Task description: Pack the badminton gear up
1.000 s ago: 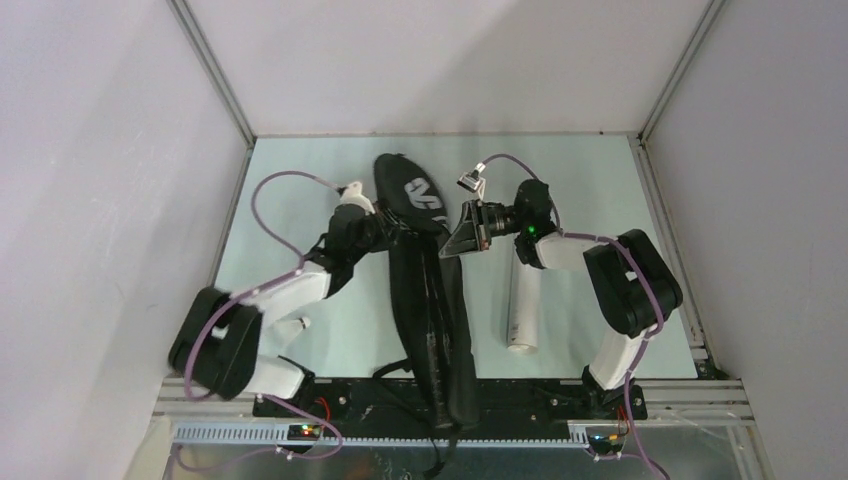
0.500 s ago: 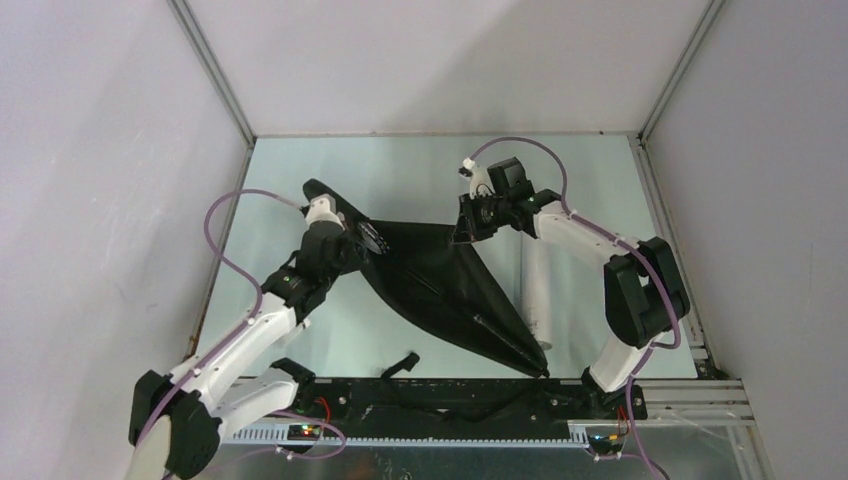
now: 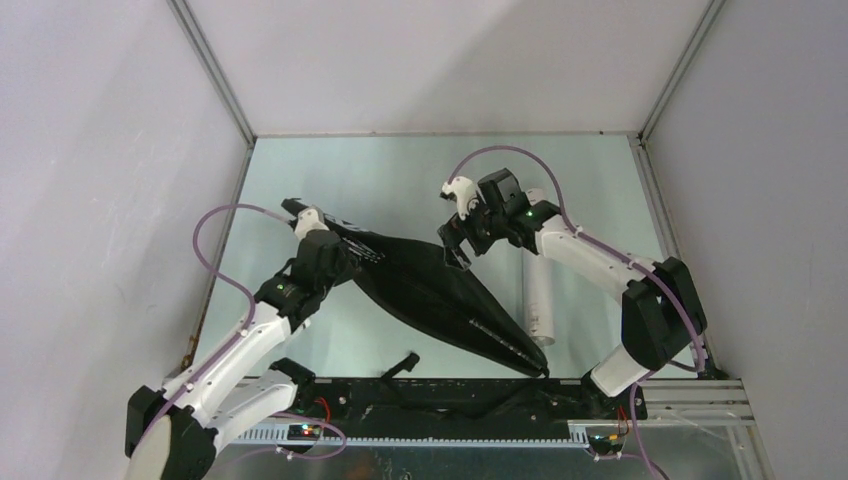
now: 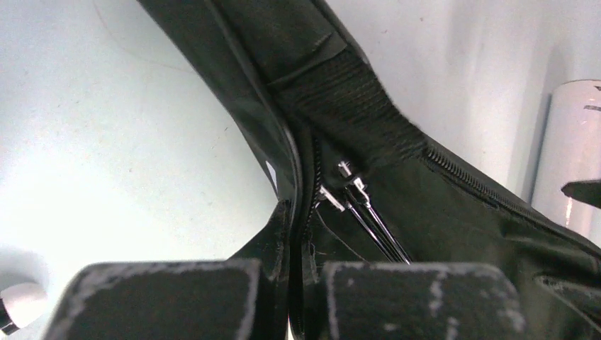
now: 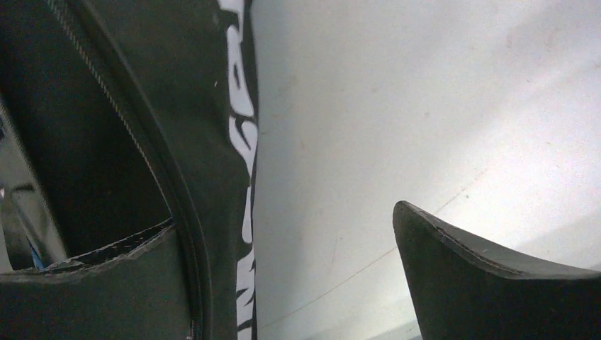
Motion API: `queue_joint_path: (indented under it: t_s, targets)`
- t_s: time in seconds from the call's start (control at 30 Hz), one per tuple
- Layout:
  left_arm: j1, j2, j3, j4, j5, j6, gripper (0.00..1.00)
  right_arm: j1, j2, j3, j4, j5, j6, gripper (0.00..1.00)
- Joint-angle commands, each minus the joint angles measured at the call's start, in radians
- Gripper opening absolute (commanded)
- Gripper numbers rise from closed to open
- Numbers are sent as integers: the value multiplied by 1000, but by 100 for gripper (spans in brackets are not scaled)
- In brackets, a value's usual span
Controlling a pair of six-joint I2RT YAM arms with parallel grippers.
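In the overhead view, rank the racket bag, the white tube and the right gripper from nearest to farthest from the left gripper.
1. racket bag: clamped in the left gripper.
2. right gripper: across the bag to the right, open.
3. white tube: farthest, beyond the right gripper, right side.

The bag (image 3: pixel 440 290) is matt black cloth with a ribbed webbing band (image 4: pixel 347 92) and shiny metal zip pulls (image 4: pixel 356 188); the tube (image 3: pixel 540 300) looks smooth, the table (image 3: pixel 350 175) faintly glossy.
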Motion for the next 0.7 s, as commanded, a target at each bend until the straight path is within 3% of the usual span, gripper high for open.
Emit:
queue_joint_path:
  t_s: [0.0, 0.1, 0.17, 0.2, 0.27, 0.33, 0.67]
  targets:
    - [6, -21, -3, -41, -46, -59, 0, 37, -33, -64, 3, -48, -168, 99]
    - [6, -42, -8, -58, -52, -88, 0, 61, -5, -69, -36, 9, -214, 92]
    - [6, -58, -11, -56, -44, -109, 0, 65, 6, -64, -49, 21, -228, 77]
    - [5, -63, -13, -51, -21, -116, 0, 66, 7, -52, -51, 32, -221, 49]
    - [-1, -82, -19, -26, 26, -129, 0, 66, 4, -7, -62, 105, -193, 13]
    - [-32, -95, -20, -17, 41, -142, 0, 60, 13, 82, -116, 163, -192, 0]
    - [-283, -101, 54, -11, 6, -155, 0, -2, 143, 616, -480, 158, -361, 0]
